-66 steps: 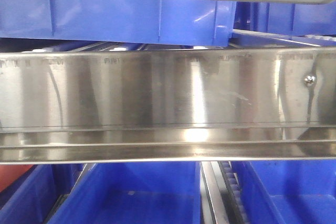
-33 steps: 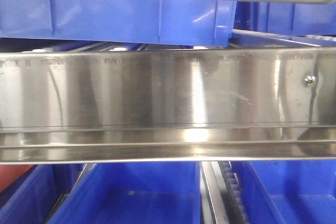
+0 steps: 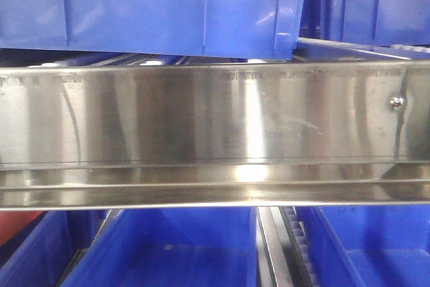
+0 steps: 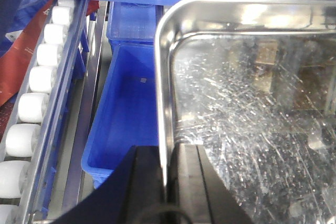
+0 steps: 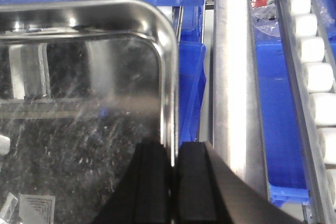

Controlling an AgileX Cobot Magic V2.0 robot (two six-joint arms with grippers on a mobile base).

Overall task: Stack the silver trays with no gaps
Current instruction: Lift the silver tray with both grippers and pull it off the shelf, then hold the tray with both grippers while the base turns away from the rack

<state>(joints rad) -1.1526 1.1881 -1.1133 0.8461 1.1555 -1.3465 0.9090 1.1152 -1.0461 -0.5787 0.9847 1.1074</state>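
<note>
One silver tray (image 4: 252, 103), one shelf rail (image 3: 215, 126), one screw (image 3: 397, 103)

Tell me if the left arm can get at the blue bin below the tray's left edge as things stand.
Probably not. The left gripper is clamped on the silver tray rim, and the right gripper holds the opposite rim, so it is occupied. The blue bin itself lies open below.

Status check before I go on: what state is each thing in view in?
Tray: clamped at both side rims, held in the air.
Left gripper: shut on the tray's left rim.
Right gripper: shut on the tray's right rim.
Bin: below the tray's left edge, empty but for a small speck.
Rollers: bare.
</note>
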